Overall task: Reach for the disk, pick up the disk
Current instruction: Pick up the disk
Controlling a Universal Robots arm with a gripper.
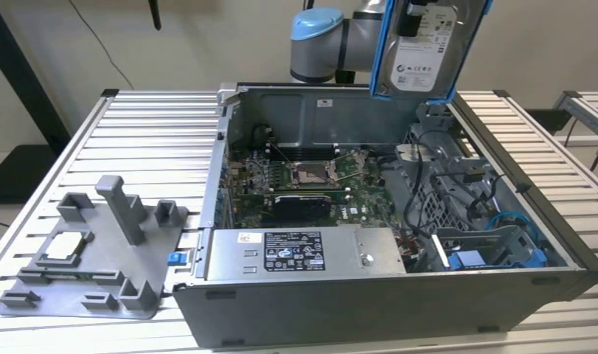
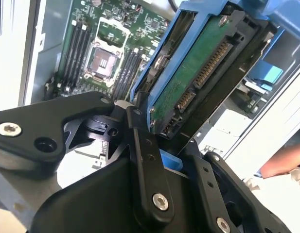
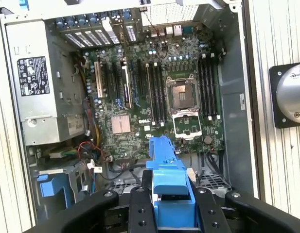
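One disk (image 2: 208, 63) clamped upright in the pincer (image 2: 162, 145).

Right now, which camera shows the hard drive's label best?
The exterior view: the hard drive hangs above the computer case with its white label facing the camera. The second wrist view shows its green circuit-board underside, and the first wrist view its blue bracket edge-on.
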